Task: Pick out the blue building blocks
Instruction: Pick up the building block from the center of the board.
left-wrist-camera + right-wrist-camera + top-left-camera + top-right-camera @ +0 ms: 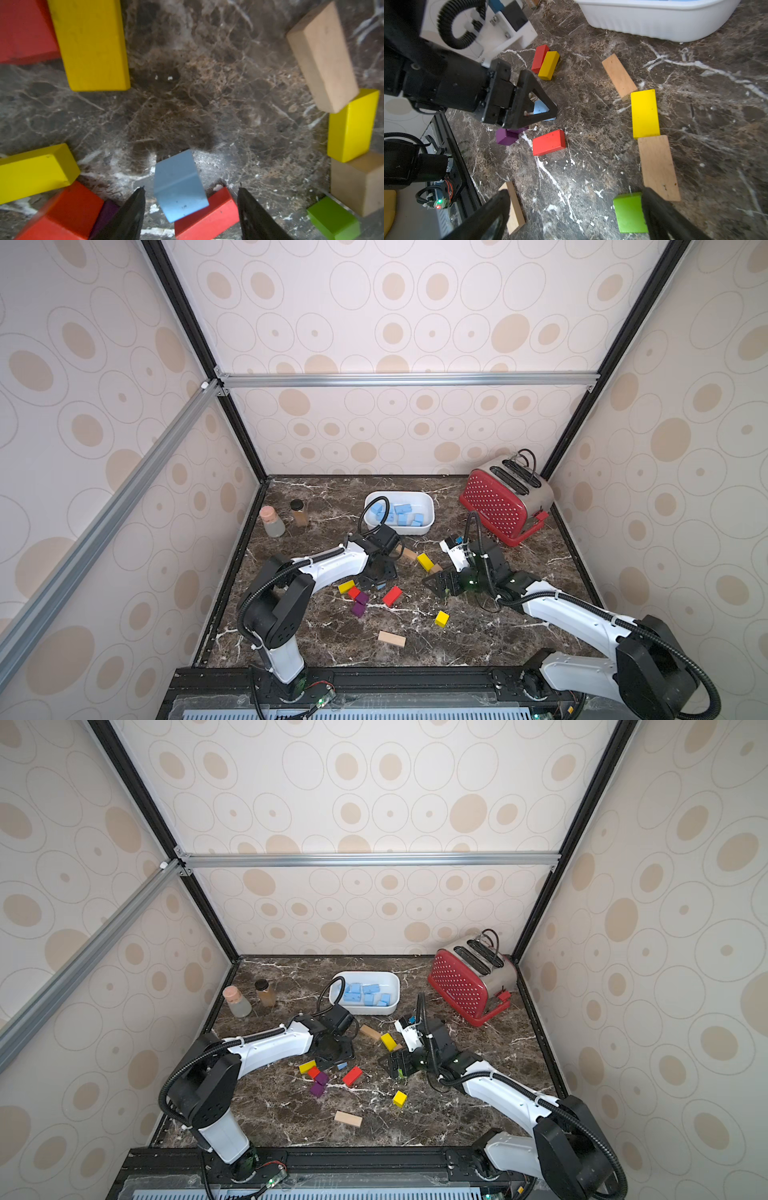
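One light blue block [179, 187] lies on the marble between the fingers of my left gripper [191, 187]. The jaws stand open around it, with a gap on each side. In both top views this block [381, 586] [342, 1065] peeks out under the left gripper [376, 578], which points down. The right wrist view shows the block [539, 107] through a triangular finger [529, 104]. Several more blue blocks [402, 509] [370, 988] lie in the white tub [430, 506]. My right gripper [576, 192] [436, 583] is open and holds nothing.
Red [392, 596], yellow [441, 618], purple [360, 603] and tan [391, 638] blocks lie scattered around both grippers. A green block [629, 212] sits beside a right finger. A red toaster [505, 502] stands at the back right, two bottles [272, 520] at the back left.
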You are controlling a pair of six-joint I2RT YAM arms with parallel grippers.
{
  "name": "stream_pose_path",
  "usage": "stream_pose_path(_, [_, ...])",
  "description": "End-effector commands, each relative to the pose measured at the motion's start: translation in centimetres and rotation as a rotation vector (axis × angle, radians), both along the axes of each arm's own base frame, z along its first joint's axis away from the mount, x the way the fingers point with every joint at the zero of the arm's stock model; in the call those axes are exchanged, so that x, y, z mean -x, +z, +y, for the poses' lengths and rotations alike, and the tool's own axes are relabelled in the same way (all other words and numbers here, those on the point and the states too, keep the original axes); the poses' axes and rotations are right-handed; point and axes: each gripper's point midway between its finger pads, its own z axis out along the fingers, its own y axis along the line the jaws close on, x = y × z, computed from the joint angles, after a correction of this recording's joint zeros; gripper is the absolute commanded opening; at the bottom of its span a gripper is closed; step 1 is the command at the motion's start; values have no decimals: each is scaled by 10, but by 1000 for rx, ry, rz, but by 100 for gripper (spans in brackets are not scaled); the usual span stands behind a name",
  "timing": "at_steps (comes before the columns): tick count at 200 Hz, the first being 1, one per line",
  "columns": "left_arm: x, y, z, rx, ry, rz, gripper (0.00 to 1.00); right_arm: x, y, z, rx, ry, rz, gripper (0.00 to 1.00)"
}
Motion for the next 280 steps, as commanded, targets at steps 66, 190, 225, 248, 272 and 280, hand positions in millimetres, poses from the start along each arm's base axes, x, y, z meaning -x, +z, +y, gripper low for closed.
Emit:
stream_pose_path(66, [-4,-9,-3,-39,-1,27,54,-2,0,-8,-10,-21,-10,100])
stream_pose_path(190, [-8,9,15,-152,-66,-10,10,-5,6,-8,-12,-20,-21,100])
stream_pose_path(225, [-21,31,14,-176,-104,-73,0,-7,13,-8,-15,-22,-40,100])
stream_pose_path(248, [-33,50,13,-189,-128,-125,0,-8,19,-9,-11,-28,-52,100])
stream_pose_path(272, [-45,72,10,-203,-161,-179,0,-12,26,-11,-6,-39,-60,100])
stream_pose_path(280, [-48,79,9,-210,-175,-195,0,-14,28,-13,0,-45,-63,100])
